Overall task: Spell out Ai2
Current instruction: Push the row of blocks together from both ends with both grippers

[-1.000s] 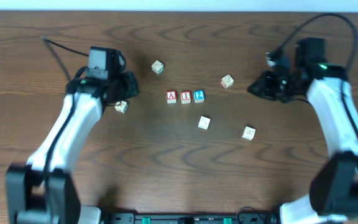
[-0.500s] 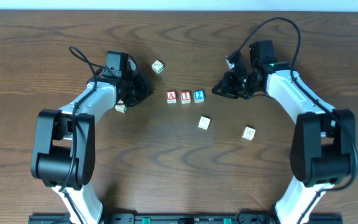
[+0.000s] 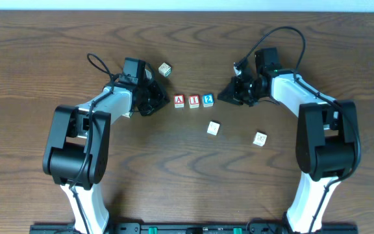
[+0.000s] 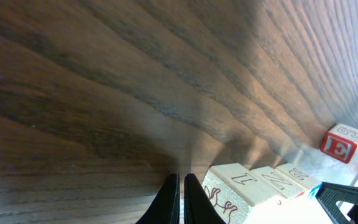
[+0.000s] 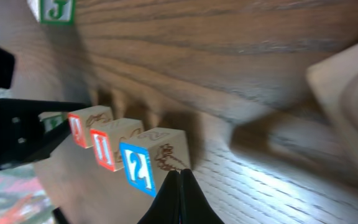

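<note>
My left gripper [image 3: 164,103] lies low on the wooden table [image 3: 174,175], its jaws pressed together with nothing between them, tips aimed at the left end of the row and just beside it.

The row reads correctly: the red A cube [image 3: 179,101], then the red I cube [image 3: 193,101], then the blue 2 cube [image 3: 208,100], in a straight line near the middle of the table. They sit close beside one another, but I cannot tell whether their faces touch.

My right gripper [image 3: 223,97] mirrors the left at the other end, jaws also closed on nothing, tips right at the 2 cube.

I judge the spelling itself done and the step in hand a final squaring of the row from both ends. The next move calls for a light, even push inward, or else a straight pull back along the row so neither tip drags a cube sideways.

No tray, box or other container is in view. The spare pale cubes [image 3: 213,129] lie loose on the table, apart from the row.
</note>
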Robot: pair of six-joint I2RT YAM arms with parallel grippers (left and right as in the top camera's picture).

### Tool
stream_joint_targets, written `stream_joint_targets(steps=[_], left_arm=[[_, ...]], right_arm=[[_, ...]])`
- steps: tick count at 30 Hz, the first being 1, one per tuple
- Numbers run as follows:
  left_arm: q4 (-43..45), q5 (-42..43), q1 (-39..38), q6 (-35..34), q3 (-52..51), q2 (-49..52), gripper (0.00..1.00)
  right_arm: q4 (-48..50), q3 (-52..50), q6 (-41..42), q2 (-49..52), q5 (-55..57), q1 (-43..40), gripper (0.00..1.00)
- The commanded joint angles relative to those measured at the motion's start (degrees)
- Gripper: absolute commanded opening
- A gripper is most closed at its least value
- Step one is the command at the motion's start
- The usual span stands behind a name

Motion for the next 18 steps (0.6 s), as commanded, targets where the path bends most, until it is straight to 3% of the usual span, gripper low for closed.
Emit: stream_joint_targets(steps=[1, 18], left_arm=[[0.83, 2.69, 0.17, -0.26, -0.04, 0.57, 0.06], [1.22, 2.56, 0.07, -0.20, -0.07, 0.59, 0.06]], right_arm=[[0.04, 0.00, -0.50, 1.84, -4.44, -0.50, 0.01], [3.67, -0.02, -0.81, 6.58, -8.35, -2.73, 0.01]])
